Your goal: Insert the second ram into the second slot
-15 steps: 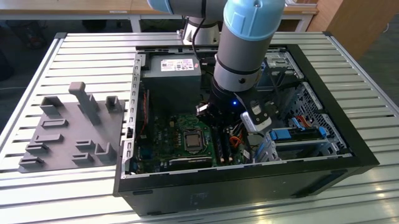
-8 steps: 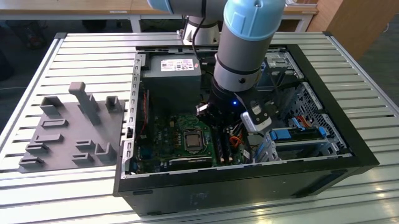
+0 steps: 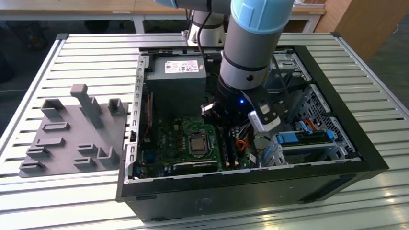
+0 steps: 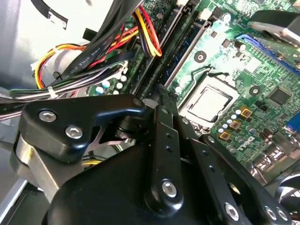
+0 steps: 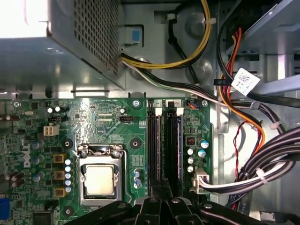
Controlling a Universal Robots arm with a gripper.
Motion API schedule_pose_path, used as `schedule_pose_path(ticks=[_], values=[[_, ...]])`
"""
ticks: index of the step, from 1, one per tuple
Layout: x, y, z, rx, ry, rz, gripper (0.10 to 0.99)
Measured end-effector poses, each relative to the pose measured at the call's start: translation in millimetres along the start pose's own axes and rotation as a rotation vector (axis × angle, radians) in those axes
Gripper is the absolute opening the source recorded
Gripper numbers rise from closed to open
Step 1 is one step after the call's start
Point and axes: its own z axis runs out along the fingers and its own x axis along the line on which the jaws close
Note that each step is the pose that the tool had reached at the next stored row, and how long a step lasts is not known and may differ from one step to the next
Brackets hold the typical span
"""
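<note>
Two long dark memory slots (image 5: 164, 145) lie side by side on the green motherboard (image 5: 108, 122), right of the processor socket (image 5: 99, 178). My gripper (image 5: 159, 200) hangs just over the far part of these slots, its black fingers (image 4: 164, 136) drawn together and shut, with nothing showing between them. In the second wrist view a thin blue-green strip (image 4: 186, 52) runs along one slot, like a ram standing edge-on. I cannot tell whether this is the second ram or which slot it stands in. In the exterior view the gripper (image 3: 227, 140) is down inside the open computer case (image 3: 357, 143).
A power supply box (image 3: 176, 72) stands at the case's far end. Bundles of coloured and black cables (image 5: 262, 159) crowd the space beside the slots. Blue drive-bay tabs (image 3: 300, 138) sit at the exterior view's right. A grey fixture plate (image 3: 70, 134) lies on the slatted table.
</note>
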Motion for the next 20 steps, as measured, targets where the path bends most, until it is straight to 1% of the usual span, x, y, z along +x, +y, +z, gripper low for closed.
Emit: schedule_pose_path(ticks=[10, 20], values=[[0.3, 0.0, -7.0, -0.003, 0.0001, 0.000, 0.106], [0.6, 0.0, -9.0, -0.004, 0.0001, 0.000, 0.106]])
